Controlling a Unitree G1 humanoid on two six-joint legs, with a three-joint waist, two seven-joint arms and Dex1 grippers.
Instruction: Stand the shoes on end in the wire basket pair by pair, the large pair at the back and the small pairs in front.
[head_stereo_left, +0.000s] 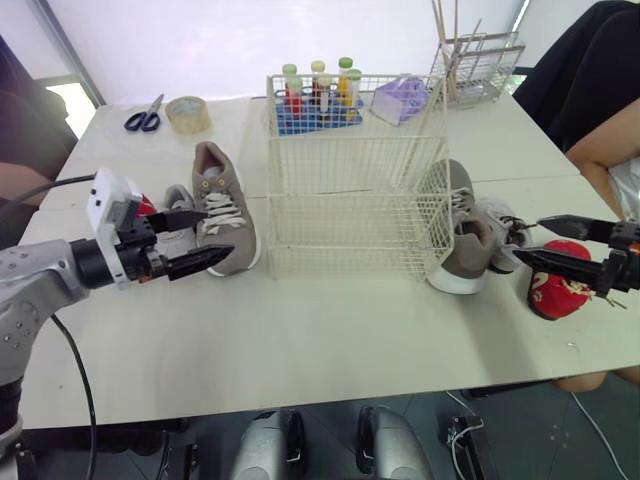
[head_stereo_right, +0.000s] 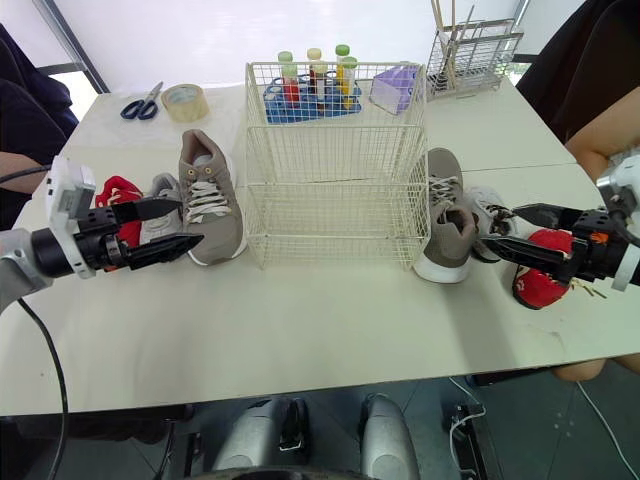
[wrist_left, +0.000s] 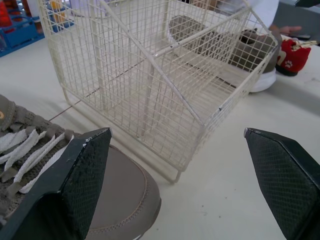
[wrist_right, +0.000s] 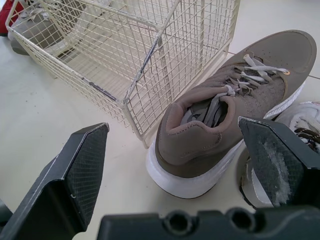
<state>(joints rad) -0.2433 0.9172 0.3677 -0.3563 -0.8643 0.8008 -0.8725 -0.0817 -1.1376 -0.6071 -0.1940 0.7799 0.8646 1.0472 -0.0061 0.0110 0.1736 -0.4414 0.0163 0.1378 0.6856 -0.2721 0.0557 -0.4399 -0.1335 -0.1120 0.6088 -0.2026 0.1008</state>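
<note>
Left gripper (head_stereo_left: 218, 232) and right gripper (head_stereo_left: 528, 238): fingers apart, empty. Left large shoe (head_stereo_left: 215, 180) and right large shoe (head_stereo_left: 462, 245) lie on the table, flanking the empty wire basket (head_stereo_left: 355, 210). Likely hazard: a shoe catching the rim on entry could tip the light basket.

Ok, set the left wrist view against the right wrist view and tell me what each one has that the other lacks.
Left wrist view's own: the open left gripper and the blue tube rack. Right wrist view's own: the open right gripper and a white small shoe. Shared: the wire basket, with no shoe in it yet, and the tan shoe lying beside it, which the left wrist view sees through the mesh.
</note>
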